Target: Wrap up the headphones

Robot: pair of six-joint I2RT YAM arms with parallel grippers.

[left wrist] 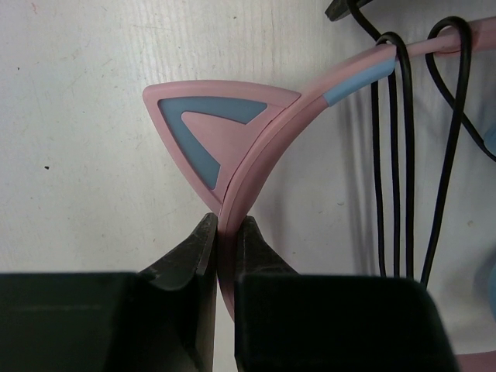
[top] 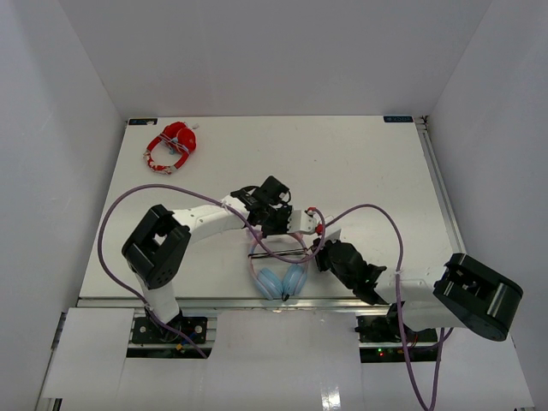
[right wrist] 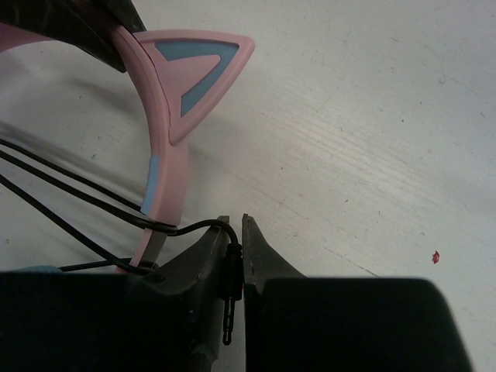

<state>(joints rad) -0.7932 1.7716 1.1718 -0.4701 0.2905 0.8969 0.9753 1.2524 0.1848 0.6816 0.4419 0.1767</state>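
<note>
The headphones [top: 280, 276] lie near the table's front edge, light blue ear cups toward me and the pink cat-ear headband behind them. My left gripper [top: 298, 225] is shut on the headband; the left wrist view shows its jaws [left wrist: 229, 219] pinching the pink band just below a cat ear [left wrist: 213, 132]. Loops of the thin black cable [left wrist: 395, 155] hang over the band to the right. My right gripper [top: 330, 254] is beside the headband's right side. In the right wrist view it [right wrist: 235, 225] is shut on the cable's jack plug [right wrist: 231, 279], with the cable [right wrist: 77, 194] running across the band [right wrist: 167, 155].
Red-and-white headphones [top: 171, 147] lie at the far left of the white table [top: 360, 163]. Purple arm cables [top: 385, 218] arc over the table around both arms. White walls close in the left, right and back sides.
</note>
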